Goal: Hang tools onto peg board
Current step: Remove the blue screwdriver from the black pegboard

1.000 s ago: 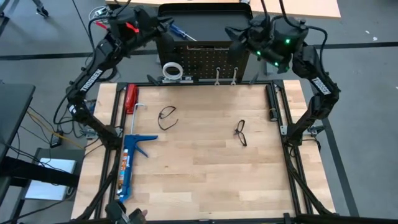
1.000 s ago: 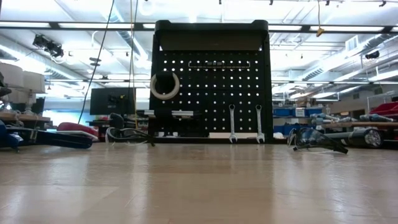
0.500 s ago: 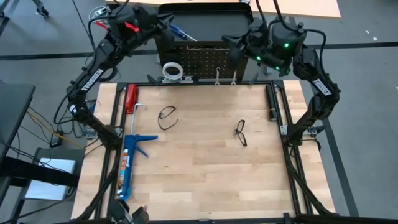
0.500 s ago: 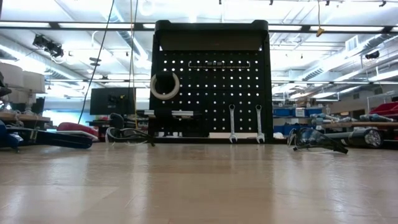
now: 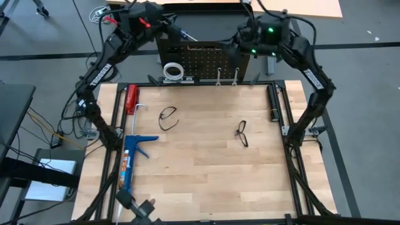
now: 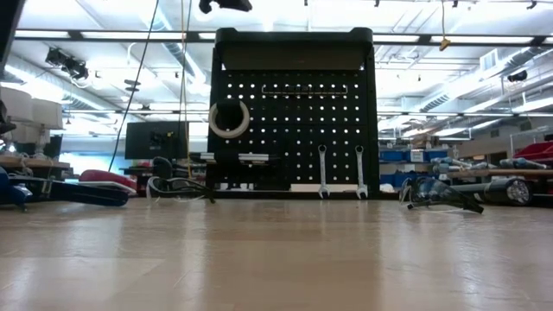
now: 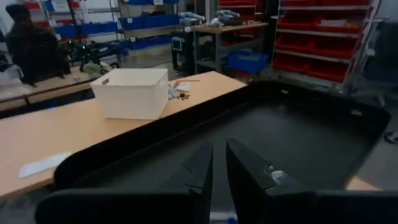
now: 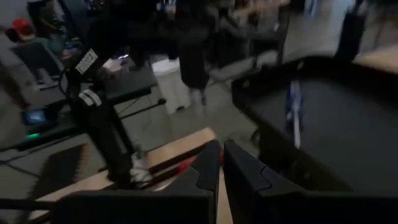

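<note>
Both arms hover above the upright black perforated peg board; left end effector nearly together, right end effector together, both empty. Blue-handled screwdriver lies in the top tray; likely next pickup

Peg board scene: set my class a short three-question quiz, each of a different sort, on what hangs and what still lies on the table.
1. True or false: both safety glasses hang on the peg board.
2. How many wrenches hang on the board?
3. Which item hangs highest on the board? A) tape roll B) caulking gun C) red-handled tool

Key
1. False: both safety glasses lie on the table.
2. Two wrenches.
3. A: the tape roll; the caulking gun and red-handled tool lie on the table.
</note>
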`<act>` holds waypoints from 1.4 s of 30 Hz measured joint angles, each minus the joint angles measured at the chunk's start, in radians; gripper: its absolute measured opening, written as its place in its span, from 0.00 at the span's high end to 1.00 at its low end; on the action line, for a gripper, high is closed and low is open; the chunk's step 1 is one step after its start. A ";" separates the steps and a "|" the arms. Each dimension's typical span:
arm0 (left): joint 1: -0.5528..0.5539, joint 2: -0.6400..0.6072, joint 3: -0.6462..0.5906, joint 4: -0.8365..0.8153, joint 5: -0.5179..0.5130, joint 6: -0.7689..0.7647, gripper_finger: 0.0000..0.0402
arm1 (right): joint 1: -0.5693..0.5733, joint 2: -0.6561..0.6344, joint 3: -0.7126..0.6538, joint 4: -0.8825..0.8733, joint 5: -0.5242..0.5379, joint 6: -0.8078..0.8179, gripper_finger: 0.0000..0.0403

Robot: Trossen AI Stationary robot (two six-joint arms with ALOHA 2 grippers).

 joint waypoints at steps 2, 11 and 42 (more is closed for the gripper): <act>0.002 0.035 0.050 -0.025 0.000 -0.007 0.87 | -0.038 0.021 0.000 -0.011 -0.075 0.031 0.93; 0.016 0.131 0.198 -0.101 -0.094 0.334 0.87 | -0.053 0.049 0.000 -0.011 -0.042 0.079 0.93; 0.102 0.417 0.176 0.650 -0.520 1.219 0.87 | 0.061 0.052 -0.043 0.024 0.180 0.161 0.96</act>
